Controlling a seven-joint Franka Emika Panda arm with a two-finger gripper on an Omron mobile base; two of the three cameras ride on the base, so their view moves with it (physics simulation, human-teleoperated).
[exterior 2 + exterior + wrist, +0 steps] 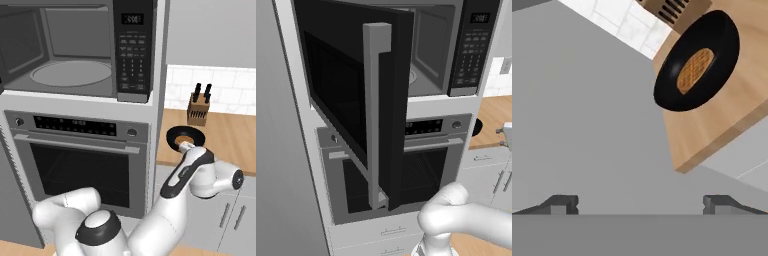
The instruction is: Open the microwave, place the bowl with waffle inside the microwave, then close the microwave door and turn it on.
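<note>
The microwave (70,55) stands open, its grey cavity and turntable showing. The microwave door (356,100) is swung far out to the left, with its silver bar handle (377,115) facing me. A black bowl (698,62) holding a golden waffle (695,70) rests on the wooden counter (712,130) right of the oven column; it also shows as the bowl (185,137) in the right base view. My gripper (641,205) is open, fingertips wide apart, short of the bowl and holding nothing. My hand (192,162) hangs just before the counter's front edge.
The steel-fronted oven (80,160) sits below the microwave. A knife block (198,110) stands behind the bowl against the tiled wall. The grey side panel (587,125) of the oven column lies close on the hand's left. White drawers (483,160) run under the counter.
</note>
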